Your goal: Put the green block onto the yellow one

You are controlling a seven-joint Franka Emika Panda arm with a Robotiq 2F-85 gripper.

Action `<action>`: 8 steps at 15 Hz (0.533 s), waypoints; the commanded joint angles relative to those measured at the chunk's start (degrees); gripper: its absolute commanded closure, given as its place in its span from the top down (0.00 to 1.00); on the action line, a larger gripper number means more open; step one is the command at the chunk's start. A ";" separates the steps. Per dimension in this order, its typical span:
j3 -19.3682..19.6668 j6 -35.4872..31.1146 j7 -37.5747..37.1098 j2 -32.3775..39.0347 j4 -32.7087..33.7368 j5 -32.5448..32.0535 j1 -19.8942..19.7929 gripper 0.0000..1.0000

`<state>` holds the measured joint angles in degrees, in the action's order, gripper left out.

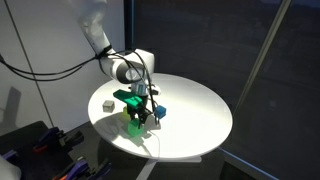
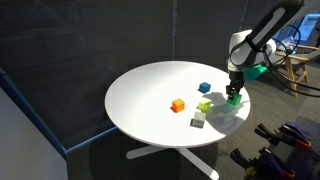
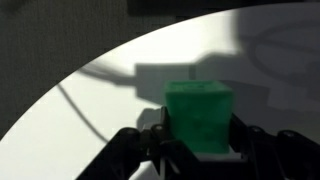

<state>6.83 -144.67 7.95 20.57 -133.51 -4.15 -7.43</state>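
Dark panels ring a round white desk [image 2: 150, 90] that carries a few small cubes. The gripper [image 3: 200, 138] has its jaws closed onto the green block [image 3: 200, 118], one on each side face, near the desk's edge. In an exterior view the yellow one [image 2: 204, 106] sits close by toward the centre, apart from it, with a blue cube [image 2: 205, 88] and an orange cube [image 2: 178, 104] nearby. Whether the block is clear of the desk or resting on it is hard to tell. It looks light, rigid and smooth-faced, so a square pinch across opposite flat faces, leaving its underside free, should hold without slipping.
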 commanded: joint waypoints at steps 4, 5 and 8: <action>0.15 2.43 -1.27 -6.03 -0.55 -1.76 0.65 0.28; -0.15 2.05 -0.90 -6.64 -0.58 -1.22 0.60 0.28; -0.81 1.46 -0.36 -8.72 -0.70 -0.31 0.70 0.28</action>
<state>6.58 -143.32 7.92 14.97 -133.50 -4.94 -6.86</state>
